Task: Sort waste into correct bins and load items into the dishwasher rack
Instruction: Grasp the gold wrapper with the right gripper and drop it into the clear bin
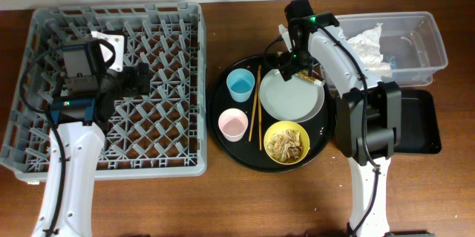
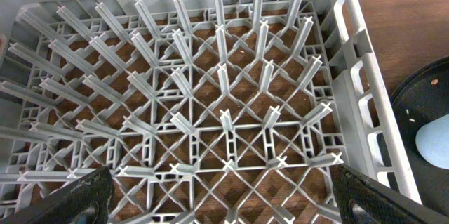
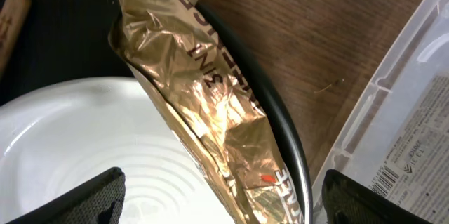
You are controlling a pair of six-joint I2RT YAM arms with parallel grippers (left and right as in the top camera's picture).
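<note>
We saw shiny brown-gold wrapper (image 3: 210, 104), long axis diagonal across grey round plate (image 3: 70, 147) rim; right gripper (image 3: 221, 189) spread wide above; left gripper (image 2: 221, 192) spread, empty.

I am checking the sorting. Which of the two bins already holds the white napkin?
The clear plastic tub; the crumpled napkin lies at its left end. The black tray beside it shows none.

A: Where's the rack (image 1: 119, 164)?
B: On the left, the left gripper (image 1: 139, 81) over its pegs.
A: And the dishes?
B: On the round tray (image 1: 217, 105), middle: blue cup (image 1: 240, 84), pink cup (image 1: 233, 124), chopsticks (image 1: 257, 105), plate (image 1: 288, 99), and a yellow bowl (image 1: 269, 137) of scraps (image 1: 287, 145). The napkin (image 1: 369, 44) lies in the clear tub (image 1: 438, 40), far right.
</note>
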